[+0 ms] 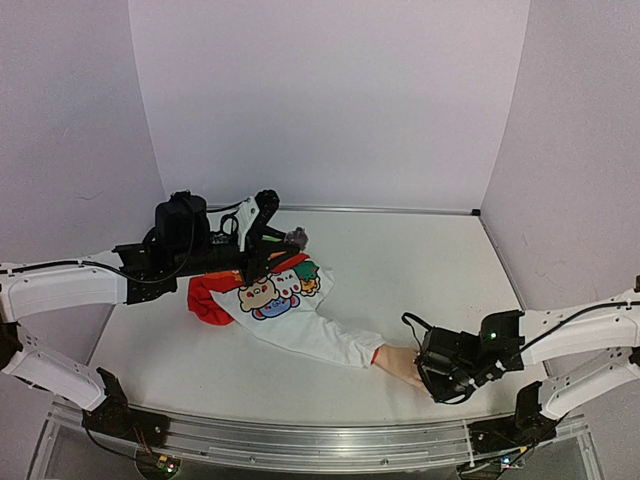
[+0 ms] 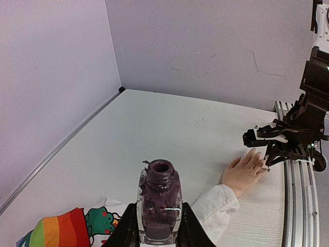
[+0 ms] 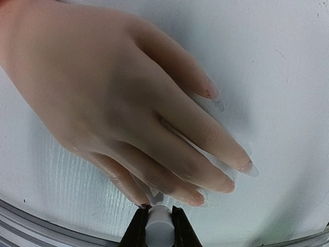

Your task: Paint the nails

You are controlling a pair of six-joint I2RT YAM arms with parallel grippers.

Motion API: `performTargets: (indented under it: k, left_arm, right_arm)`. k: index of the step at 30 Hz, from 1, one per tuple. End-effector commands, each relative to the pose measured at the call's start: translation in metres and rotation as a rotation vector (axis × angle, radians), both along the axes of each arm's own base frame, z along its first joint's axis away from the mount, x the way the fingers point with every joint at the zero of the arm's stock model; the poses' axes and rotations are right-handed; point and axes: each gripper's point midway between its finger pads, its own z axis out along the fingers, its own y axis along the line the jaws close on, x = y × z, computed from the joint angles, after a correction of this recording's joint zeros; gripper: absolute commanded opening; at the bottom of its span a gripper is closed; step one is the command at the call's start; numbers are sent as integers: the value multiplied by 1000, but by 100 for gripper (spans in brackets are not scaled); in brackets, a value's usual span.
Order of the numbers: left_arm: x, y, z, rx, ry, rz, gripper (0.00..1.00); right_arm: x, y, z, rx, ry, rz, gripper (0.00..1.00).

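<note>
A mannequin hand (image 3: pixel 103 87) lies palm down on a white table (image 1: pixel 420 260), near the front edge on the right side. Its fingers are slim, held close together and slightly spread at the tips. The nails (image 3: pixel 249 168) look pale and glossy, and one of them reaches past its fingertip as a clear point. A white sleeve (image 1: pixel 320 335) covers the wrist and runs back to the left, ending in a top (image 1: pixel 270 295) with a cartoon print and red and rainbow trim.

The right gripper (image 3: pixel 159 234) is at the fingertips, close to the table. Its jaws are drawn in narrow, pinching a small white cap (image 3: pixel 159 221) that stands up between them. The cap sits just beside the tip of the outermost finger. The brush under it is hidden, so it cannot be told whether it touches a nail.

The left gripper (image 2: pixel 158 231) is well apart from the hand, on the far left over the printed top. It clasps an upright glass bottle (image 2: pixel 160 203) of dark purple polish by its lower sides. The bottle's neck is open.
</note>
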Motion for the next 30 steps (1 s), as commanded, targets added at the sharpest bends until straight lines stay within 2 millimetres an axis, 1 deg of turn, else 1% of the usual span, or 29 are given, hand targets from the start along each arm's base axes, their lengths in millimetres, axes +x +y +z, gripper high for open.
performTargets:
  k: [1, 13, 19, 24, 30]
  left_arm:
    - [-2, 5, 23, -44, -48, 9, 0]
    - [-3, 4, 23, -44, -50, 6, 0]
    - [-3, 4, 22, -43, -49, 5, 0]
    - [-3, 4, 23, -43, -50, 7, 0]
    - [-3, 5, 24, -46, -51, 9, 0]
  right_arm:
    - [4, 12, 10, 25, -18, 34, 0]
    - [-1, 20, 7, 49, 17, 67, 0]
    - [-3, 15, 3, 41, 24, 43, 0]
    - [-1, 9, 2, 23, 9, 17, 0]
    - [2, 7, 2, -3, 2, -1, 0]
